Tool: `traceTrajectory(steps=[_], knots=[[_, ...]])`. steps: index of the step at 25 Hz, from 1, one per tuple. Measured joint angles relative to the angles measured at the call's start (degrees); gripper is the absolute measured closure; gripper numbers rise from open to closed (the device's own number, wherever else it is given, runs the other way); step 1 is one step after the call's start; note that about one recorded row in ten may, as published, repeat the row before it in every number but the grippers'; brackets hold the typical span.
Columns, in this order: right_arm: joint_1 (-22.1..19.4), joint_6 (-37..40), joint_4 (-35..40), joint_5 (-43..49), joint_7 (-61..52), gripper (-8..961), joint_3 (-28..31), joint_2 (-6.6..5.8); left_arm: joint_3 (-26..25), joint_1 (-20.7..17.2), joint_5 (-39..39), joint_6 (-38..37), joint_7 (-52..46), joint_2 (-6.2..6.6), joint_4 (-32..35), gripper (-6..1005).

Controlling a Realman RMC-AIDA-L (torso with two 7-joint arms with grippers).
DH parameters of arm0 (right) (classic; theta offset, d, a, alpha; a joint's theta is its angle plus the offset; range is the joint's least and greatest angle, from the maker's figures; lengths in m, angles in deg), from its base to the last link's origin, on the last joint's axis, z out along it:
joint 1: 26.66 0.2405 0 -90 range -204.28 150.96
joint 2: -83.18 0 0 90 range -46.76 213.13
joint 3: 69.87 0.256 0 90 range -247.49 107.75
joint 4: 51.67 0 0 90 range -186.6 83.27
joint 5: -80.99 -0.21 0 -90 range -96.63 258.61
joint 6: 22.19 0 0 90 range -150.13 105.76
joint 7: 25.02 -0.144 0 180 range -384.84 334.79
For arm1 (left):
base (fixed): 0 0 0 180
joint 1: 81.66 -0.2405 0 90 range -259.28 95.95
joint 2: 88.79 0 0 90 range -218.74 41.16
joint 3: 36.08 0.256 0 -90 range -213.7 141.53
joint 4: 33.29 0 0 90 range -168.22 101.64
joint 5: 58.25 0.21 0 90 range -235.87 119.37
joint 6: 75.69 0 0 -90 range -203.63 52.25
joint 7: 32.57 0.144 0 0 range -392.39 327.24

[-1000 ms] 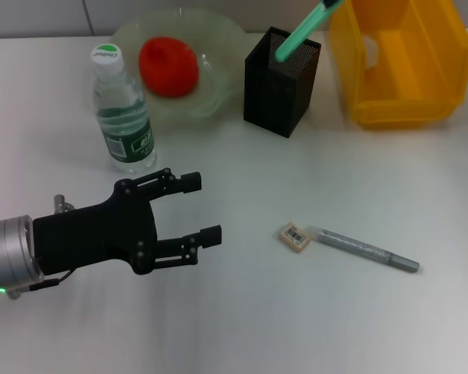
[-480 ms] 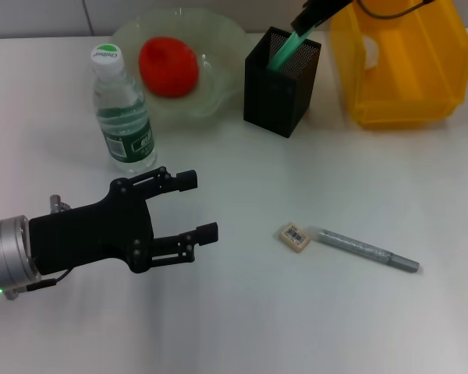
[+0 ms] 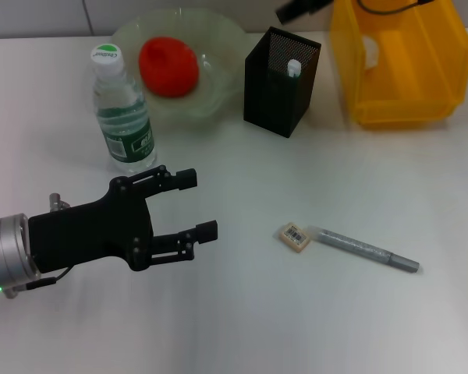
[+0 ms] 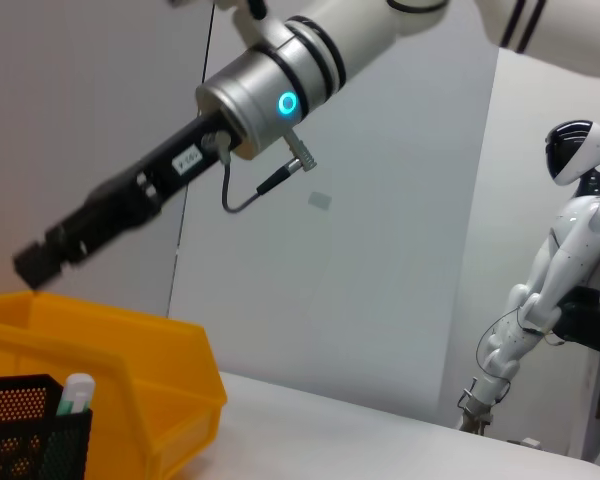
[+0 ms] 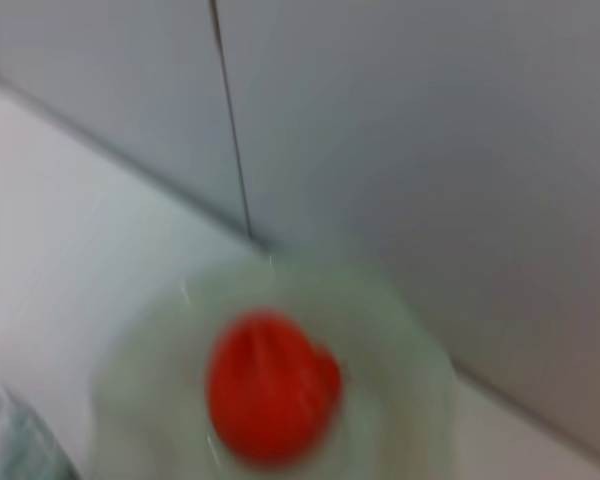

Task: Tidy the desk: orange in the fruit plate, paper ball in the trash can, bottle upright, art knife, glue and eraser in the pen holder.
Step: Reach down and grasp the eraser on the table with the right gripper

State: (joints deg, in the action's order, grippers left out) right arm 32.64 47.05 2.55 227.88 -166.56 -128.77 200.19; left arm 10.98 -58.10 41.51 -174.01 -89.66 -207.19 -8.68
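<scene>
White surface (image 3: pixel 312 312), pale wall behind.

Left gripper (image 3: pixel 187 206) hovers low over the near-left part of the surface, fingers spread, holding nothing. Bottle (image 3: pixel 123 109) stands upright just beyond it, cap on.

Right gripper (image 3: pixel 296 9) sits at the far edge, above and just behind the pen holder (image 3: pixel 281 82) — only a dark tip shows in the head view; in the left wrist view it hangs above the yellow bin. Whether its fingers are spread or pressed together cannot be told.

Pen holder is black mesh and upright; glue (image 3: pixel 293 68) stands inside it, its white end showing at the rim. Yellow bin (image 3: pixel 402 93) is just to its right, with a pale object inside that is hard to identify.

Orange (image 3: pixel 168 66) lies in the fruit plate (image 3: pixel 218 31), left of the pen holder, behind the bottle.

Eraser (image 3: pixel 295 237) and art knife (image 3: pixel 364 249) lie on the surface at near centre-right — almost touching end to end, well apart from the pen holder.
</scene>
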Motion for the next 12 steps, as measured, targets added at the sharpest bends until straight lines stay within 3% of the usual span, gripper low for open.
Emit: traceTrajectory(steps=[3, 4, 6, 8, 9, 12], knots=[[-5.71, -0.91, 6.25, -9.78, 4.15, 409, 0.02, 0.57, 0.0, 0.24, -0.02, -0.03, -0.02, 0.01, 0.0, 178], [-9.94, -1.06, 8.53, -19.56, 8.76, 391, 0.03, 0.44, 0.01, 0.31, -0.02, -0.03, -0.03, 0.01, 0.0, 178], [-11.62, -1.11, 8.97, -24.42, 11.42, 355, 0.07, 0.26, 0.02, 0.44, -0.02, -0.03, -0.03, 0.01, 0.01, 178], [-16.01, -0.72, 9.01, -35.53, 18.02, 319, 0.44, -0.11, 0.03, 0.54, -0.02, -0.03, -0.04, 0.01, 0.01, 178], [-20.26, 0.86, 7.73, -46.27, 25.16, 301, 1.7, -0.34, 0.04, 0.6, -0.02, -0.03, -0.07, 0.01, 0.01, 179], [-23.04, 4.26, 4.39, -54.29, 31.73, 301, 3.79, -0.54, 0.04, 0.77, -0.02, -0.02, -0.12, 0.0, 0.01, 179]])
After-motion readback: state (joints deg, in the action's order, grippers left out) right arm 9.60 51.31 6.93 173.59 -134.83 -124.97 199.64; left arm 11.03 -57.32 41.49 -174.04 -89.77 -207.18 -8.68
